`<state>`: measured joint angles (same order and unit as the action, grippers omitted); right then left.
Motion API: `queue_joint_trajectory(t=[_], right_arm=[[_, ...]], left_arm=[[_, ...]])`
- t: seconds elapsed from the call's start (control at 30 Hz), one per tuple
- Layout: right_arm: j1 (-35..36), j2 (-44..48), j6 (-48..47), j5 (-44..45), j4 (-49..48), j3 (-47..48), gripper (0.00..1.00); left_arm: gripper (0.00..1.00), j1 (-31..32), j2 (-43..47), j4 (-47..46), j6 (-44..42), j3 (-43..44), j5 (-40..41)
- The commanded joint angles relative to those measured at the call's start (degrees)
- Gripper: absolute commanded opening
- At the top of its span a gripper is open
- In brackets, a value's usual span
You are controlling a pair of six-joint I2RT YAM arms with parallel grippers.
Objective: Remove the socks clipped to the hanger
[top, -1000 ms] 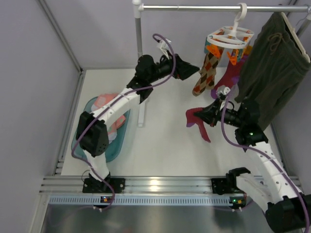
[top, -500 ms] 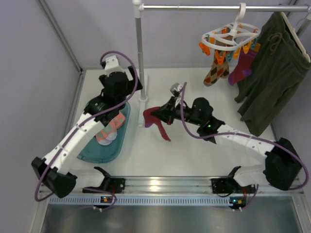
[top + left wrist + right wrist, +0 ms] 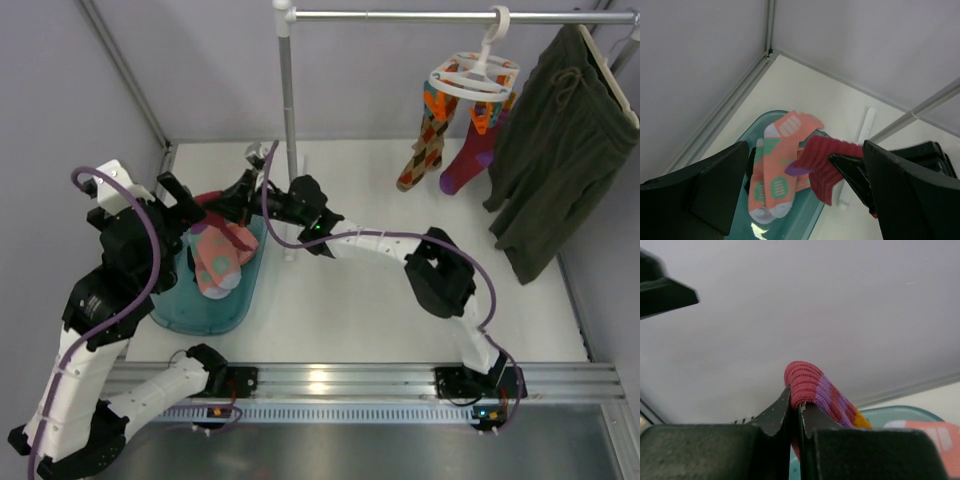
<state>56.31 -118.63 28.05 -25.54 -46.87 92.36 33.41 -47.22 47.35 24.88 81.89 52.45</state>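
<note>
Right gripper (image 3: 794,404): pinched tight on the ribbed cuff of the maroon sock (image 3: 815,387), nothing but fabric between the jaws.
Sock position: dangling off the fingertips over the far end of the teal basin (image 3: 190,312), close to the upright post (image 3: 288,130). Toe hanging free above the pink socks (image 3: 777,170) lying inside.
Left gripper (image 3: 805,155): spread as wide as can be, nothing in it, parked at the left of the basin and looking down into it.
Hanger (image 3: 476,78): hooked on the rail far to the right, with the argyle sock (image 3: 424,148) and magenta sock (image 3: 462,165) clipped on, next to the dark garment (image 3: 560,140).
Risk, rim: release this near the basin's far edge could drape the sock over the lip or spill it onto the table.
Risk, snag: ribbed knit may catch on a finger at opening and ride back out with the arm.
Risk, post: long reach right past the upright. A cable or elbow brushing it on withdrawal would likely shake the rail and set the hanger swinging.
Risk, next grab: with the hanger swinging, an angled tug might slide the hook along the rail instead of popping the clip.
Risk, arms: both wrists crowded over one basin, so contact is possible if the left closes in early.
</note>
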Motion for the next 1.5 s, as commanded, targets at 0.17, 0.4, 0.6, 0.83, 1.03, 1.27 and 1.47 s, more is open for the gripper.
queue_joint_trajectory(t=[0.17, 0.4, 0.6, 0.83, 1.03, 1.27, 1.47], right_arm=[[3.8, -20.94, -4.59, 6.01, 18.49, 22.45, 0.41], [4.24, -16.74, -6.08, 9.89, 25.16, 15.85, 0.74], [2.05, -9.25, -3.97, 16.13, 26.82, 10.64, 0.87], [0.38, -20.05, -1.6, 16.31, 34.91, 25.49, 0.83], [0.38, -24.81, -0.98, 20.79, 38.25, 32.79, 0.72], [2.22, -22.7, -1.34, 32.12, 42.03, 30.61, 0.64], [2.84, -23.22, 2.26, 32.93, 42.04, 29.19, 0.61]], left_arm=[[0.99, 0.08, 3.09, 6.08, -3.87, -3.39, -0.15], [0.99, 0.08, 8.72, 6.0, -5.29, -11.47, 3.62], [0.99, 0.08, 16.19, 5.64, -1.51, -12.46, 5.65], [0.98, 0.17, 17.78, 5.64, -1.42, -12.89, 5.12], [0.99, 0.17, 18.04, 5.65, -0.45, -14.38, 3.28], [0.99, 0.17, 17.96, 5.47, 1.22, -17.11, 3.01], [0.99, 0.17, 18.22, 5.38, 1.75, -17.99, 2.49]])
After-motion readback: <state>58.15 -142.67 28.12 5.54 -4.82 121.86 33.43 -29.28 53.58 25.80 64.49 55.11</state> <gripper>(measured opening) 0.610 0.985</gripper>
